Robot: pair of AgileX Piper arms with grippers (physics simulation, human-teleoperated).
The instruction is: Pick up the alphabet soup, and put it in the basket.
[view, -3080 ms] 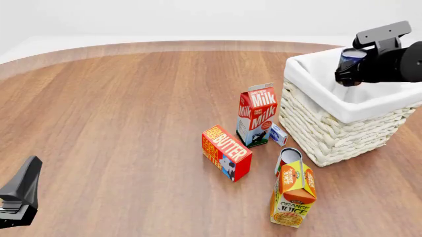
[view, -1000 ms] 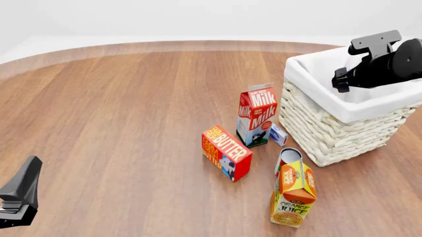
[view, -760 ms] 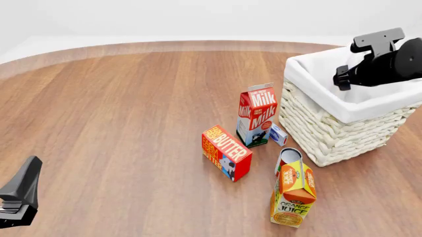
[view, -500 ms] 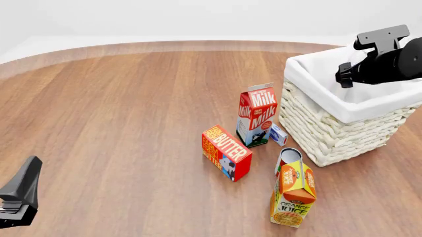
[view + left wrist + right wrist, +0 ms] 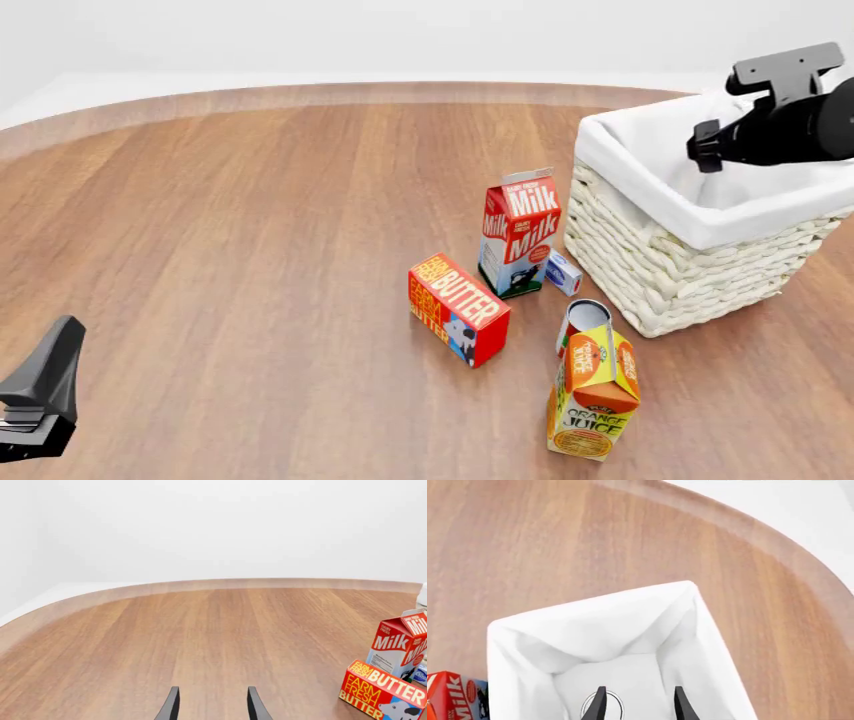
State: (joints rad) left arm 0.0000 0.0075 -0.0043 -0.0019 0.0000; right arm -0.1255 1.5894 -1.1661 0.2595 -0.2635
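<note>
The white wicker basket (image 5: pixel 667 270) stands at the right of the table. My right gripper (image 5: pixel 707 150) hangs above its opening, open and empty. In the right wrist view the basket's white liner (image 5: pixel 587 605) fills the lower part of the frame, and a pale round can top (image 5: pixel 615 706), the alphabet soup, sits on the basket floor just beside one finger of the open right gripper (image 5: pixel 640 707). The can is hidden in the front view. My left gripper (image 5: pixel 34 400) rests low at the front left, open and empty (image 5: pixel 212 710).
A milk carton (image 5: pixel 521 235), a butter box (image 5: pixel 458 308), a small blue box (image 5: pixel 562 272), a red-and-white can (image 5: pixel 582 322) and an orange juice carton (image 5: pixel 595 395) stand left of and in front of the basket.
Three seconds ago my right gripper held the blue can over the basket; it now holds nothing. Over the last second it has risen and drifted right. The left arm has not moved.
</note>
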